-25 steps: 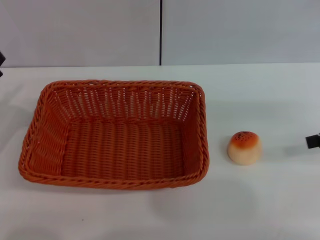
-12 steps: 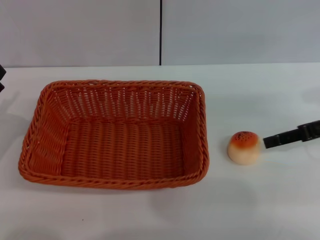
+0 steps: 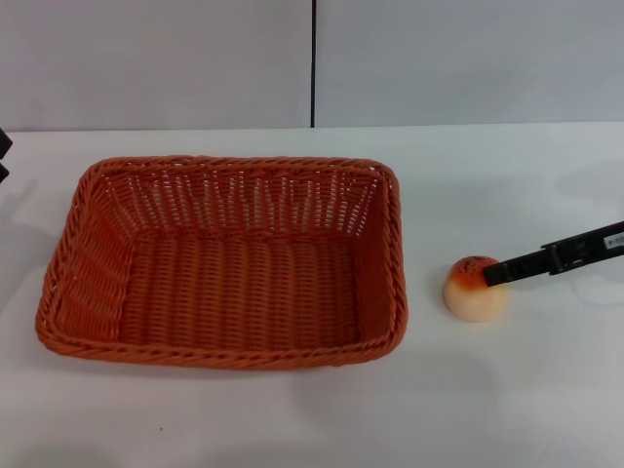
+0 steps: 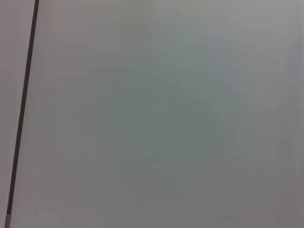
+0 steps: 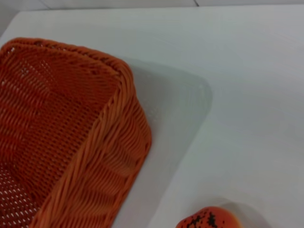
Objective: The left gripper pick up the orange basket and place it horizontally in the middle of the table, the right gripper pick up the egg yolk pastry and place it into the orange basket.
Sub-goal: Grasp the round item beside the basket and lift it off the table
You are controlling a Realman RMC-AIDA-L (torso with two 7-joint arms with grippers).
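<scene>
The orange basket (image 3: 224, 258) lies with its long side across the table (image 3: 507, 390), left of centre, and holds nothing. To its right sits the egg yolk pastry (image 3: 475, 289), cream with a seeded orange-brown top. My right gripper (image 3: 495, 272) reaches in from the right edge as a thin black bar, its tip at the pastry's upper right side. Only a black sliver of my left gripper (image 3: 3, 156) shows at the far left edge, clear of the basket. The right wrist view shows the basket's corner (image 5: 71, 142) and the pastry's top (image 5: 209, 221).
A grey wall with a dark vertical seam (image 3: 313, 63) stands behind the table. The left wrist view shows just this wall and its seam (image 4: 21, 114). Bare tabletop lies in front of the basket and around the pastry.
My right gripper has come in from the right edge, leftward, until its tip meets the pastry. Basket and pastry have not moved.
</scene>
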